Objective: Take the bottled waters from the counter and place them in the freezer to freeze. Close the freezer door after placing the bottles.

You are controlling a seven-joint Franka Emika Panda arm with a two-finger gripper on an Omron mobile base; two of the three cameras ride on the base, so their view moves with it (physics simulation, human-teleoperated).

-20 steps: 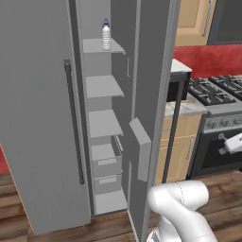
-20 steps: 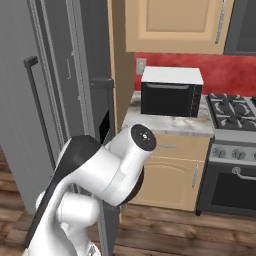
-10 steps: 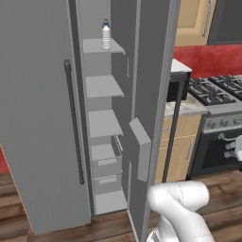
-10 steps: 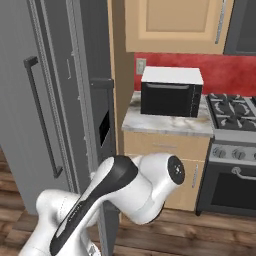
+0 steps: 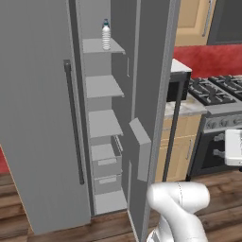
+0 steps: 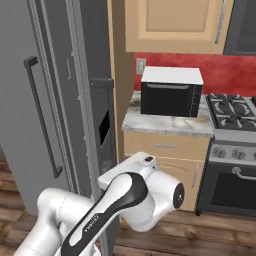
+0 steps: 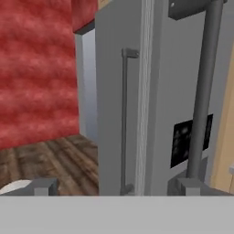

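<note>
On the freezer's (image 5: 106, 142) top shelf stands one bottled water (image 5: 106, 35) — the freezer door (image 5: 151, 94) ajar, the claw (image 7: 114, 187) spread wide and empty near its dark handle (image 7: 201, 87), and pushing that door shut looks the likely next move.

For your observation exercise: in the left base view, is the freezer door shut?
No: the freezer door stands open, showing a bottle on the top shelf.

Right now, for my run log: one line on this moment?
freezer door: open | bottle: top shelf | gripper: open, empty, facing fridge
</note>
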